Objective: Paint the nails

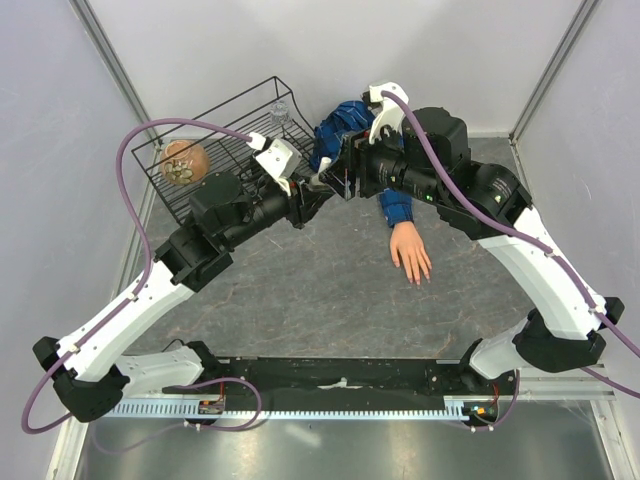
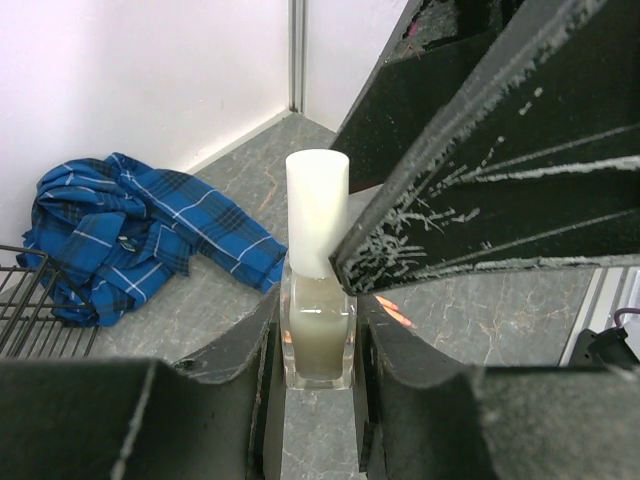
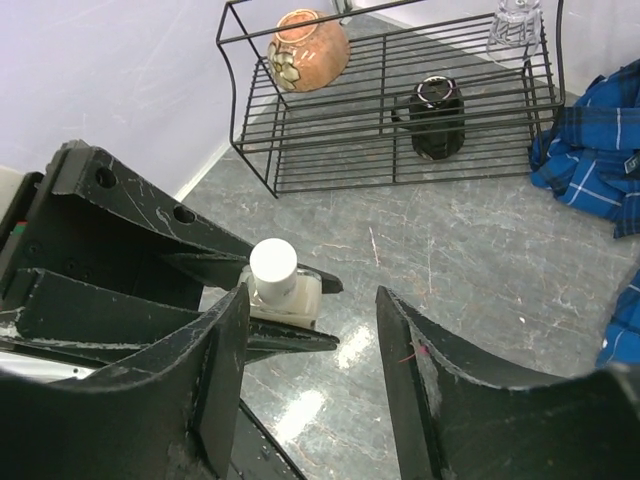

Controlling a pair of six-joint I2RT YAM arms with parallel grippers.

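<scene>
Right wrist view: the right gripper (image 3: 312,296) has its jaws apart, nothing pinched. The bottle (image 3: 280,285) stands upright in front of it, its white cap (image 3: 273,267) hard by the inner face of one finger and off the middle of the gap; whether they touch I cannot tell. In the left wrist view the left gripper (image 2: 318,318) is clamped on the bottle's glass body, cap upward and free, long axis vertical. Judgement: the next move depends on centring the right jaws round the cap, then closing and twisting. The glass is clear and square-shouldered, holding a pale, cloudy liquid. The cap is a smooth matte cylinder, and the fingers are scuffed black plastic. In the top external view the mannequin hand (image 1: 410,252) lies flat on the grey stone-look table (image 1: 300,300), to the near right of the meeting grippers, fingers toward the near edge. The nails (image 1: 418,278) at their tips are too small to make out. The right arm is nearer them. The blue plaid sleeve (image 1: 397,208) runs to the far side, under that arm. A wire rack (image 1: 230,115) stands at far left.
</scene>
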